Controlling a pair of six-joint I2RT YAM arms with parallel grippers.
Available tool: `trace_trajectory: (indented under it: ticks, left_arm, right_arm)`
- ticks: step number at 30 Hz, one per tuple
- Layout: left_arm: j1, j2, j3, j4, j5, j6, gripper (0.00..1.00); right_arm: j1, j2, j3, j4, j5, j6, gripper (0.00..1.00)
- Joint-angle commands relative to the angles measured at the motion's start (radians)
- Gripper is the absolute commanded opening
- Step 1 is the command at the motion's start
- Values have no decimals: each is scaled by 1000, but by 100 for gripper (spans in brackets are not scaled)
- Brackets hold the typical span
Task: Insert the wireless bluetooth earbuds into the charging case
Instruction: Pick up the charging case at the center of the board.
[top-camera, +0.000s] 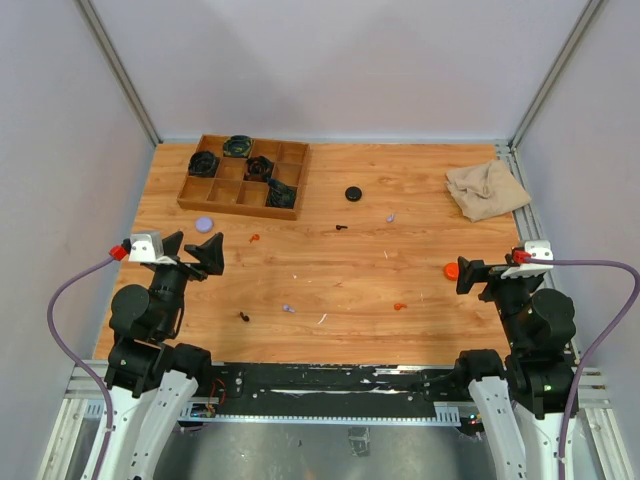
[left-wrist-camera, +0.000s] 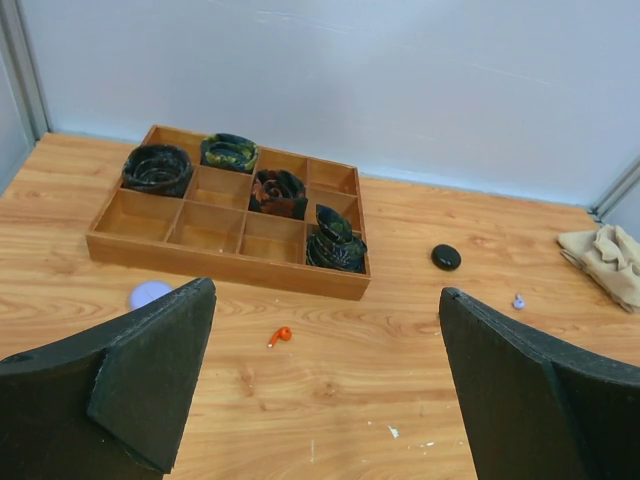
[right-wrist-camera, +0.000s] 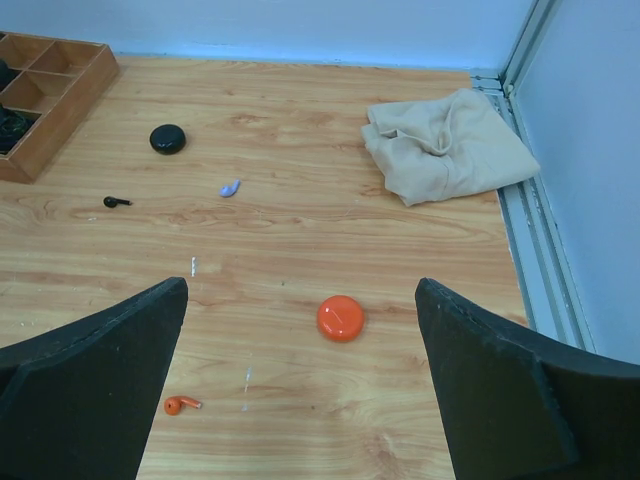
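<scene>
Both claws hang wide open and empty over the near edge of the surface (top-camera: 330, 265). The left claw (left-wrist-camera: 327, 290) is by the near left corner and the right claw (right-wrist-camera: 302, 285) is by the right edge. None of the six earbuds is in a case yet; all lie loose on the wood.

From the right claw, the orange case (right-wrist-camera: 340, 318) lies straight ahead, a little right of the middle of the gap. It looks shut. The right orange bud (right-wrist-camera: 180, 405) is nearer, low beside the left finger. Its long axis runs across the reach, from finger to finger, with the stem toward the right edge. As I judge it, the wrist must shift left and turn before the fingers can close across the bud's short side.

From the left claw, the left orange bud (left-wrist-camera: 281, 335) lies ahead inside the gap, slightly left of its middle, its axis on a slant. The lavender case (left-wrist-camera: 150, 294) sits just past the left fingertip, near the front wall of the tray (left-wrist-camera: 225, 262).

The black case (right-wrist-camera: 167, 139), far black bud (right-wrist-camera: 116, 202) and far lavender bud (right-wrist-camera: 230, 188) lie toward the middle of the far edge. The near lavender bud (top-camera: 287, 308) and near black bud (top-camera: 244, 316) lie by the near edge, closer to the left arm.

The right arm is nearer to both the orange case and one orange bud.
</scene>
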Motion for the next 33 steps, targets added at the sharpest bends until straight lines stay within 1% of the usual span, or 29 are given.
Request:
trace_trajectory:
  ticks: [1, 7, 14, 22, 27, 33]
  left_arm:
    - [-6, -12, -4, 28, 5, 5, 99]
    - [-7, -22, -3, 23, 11, 5, 99]
    - [-17, -41, -4, 23, 22, 4, 99]
    - [-29, -74, -4, 23, 26, 4, 99]
    - [-43, -88, -4, 23, 28, 5, 99]
    - [-55, -93, -4, 22, 34, 8, 99]
  right_arm:
    - [20, -1, -4, 26, -18, -1, 99]
    - [20, 8, -1, 25, -20, 46, 98]
    - [20, 117, 22, 43, -99, 148, 98]
    - [20, 390, 46, 22, -120, 200, 99]
    - [20, 582, 47, 43, -47, 217, 99]
    - [0, 786, 46, 109, 29, 206, 99]
